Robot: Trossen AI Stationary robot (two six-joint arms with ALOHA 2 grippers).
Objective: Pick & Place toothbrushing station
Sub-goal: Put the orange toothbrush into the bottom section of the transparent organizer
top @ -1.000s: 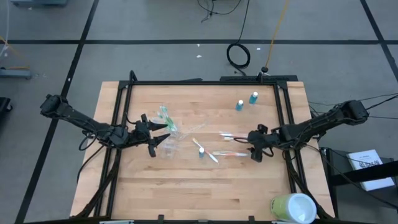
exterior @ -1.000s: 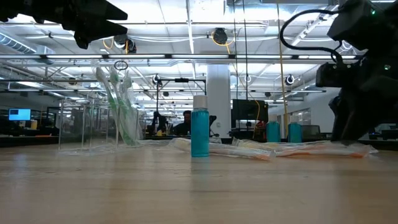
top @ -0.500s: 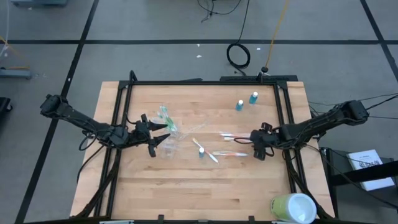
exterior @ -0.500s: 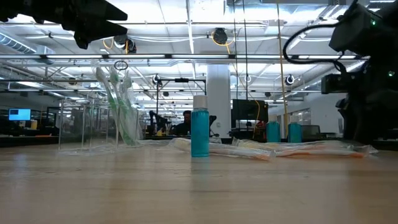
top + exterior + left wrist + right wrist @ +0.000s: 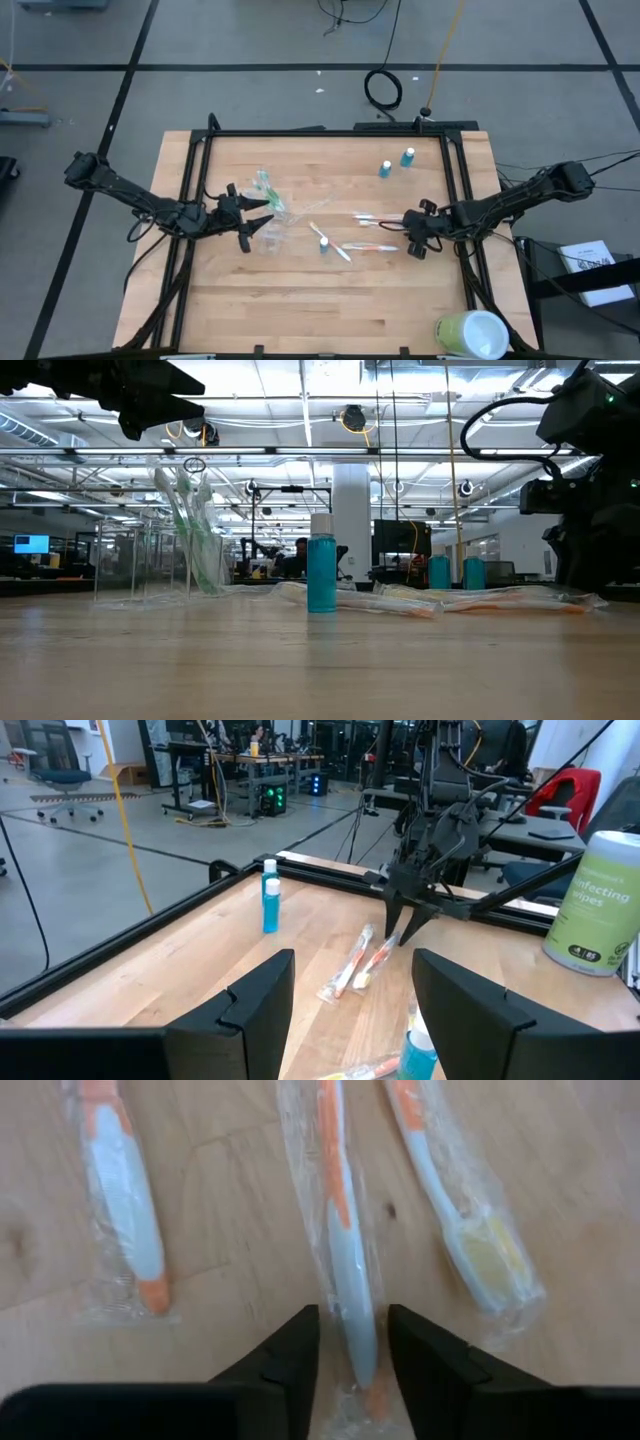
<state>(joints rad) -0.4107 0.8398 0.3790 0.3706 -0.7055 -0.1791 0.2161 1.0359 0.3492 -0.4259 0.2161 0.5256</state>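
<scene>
Three orange-and-white toothbrushes in clear wrappers lie flat on the table's right half. My right gripper is down at the middle one; in the high view it is at their right ends. A clear cup stands left of centre, with green toothbrushes beside it. My left gripper hovers open by the cup, above the table, nothing between its fingers. One blue tube stands upright mid-table, and two more stand near the far edge. My right gripper has its two fingers against the wrapper on either long side of the middle toothbrush's handle end. The fingers slant down from the table's right side, in line with the brush. The brush lies flat on the table.
A large pale green-and-white canister stands at the near right corner, on the wooden board. A black rail frame borders the board. Another wrapped brush lies by the middle tube. Bare wood spans the near half.
My right gripper has sunk a little toward the wrapped toothbrushes and shifted slightly toward the table's right edge. The toothbrushes, tubes and cup lie where they were.
</scene>
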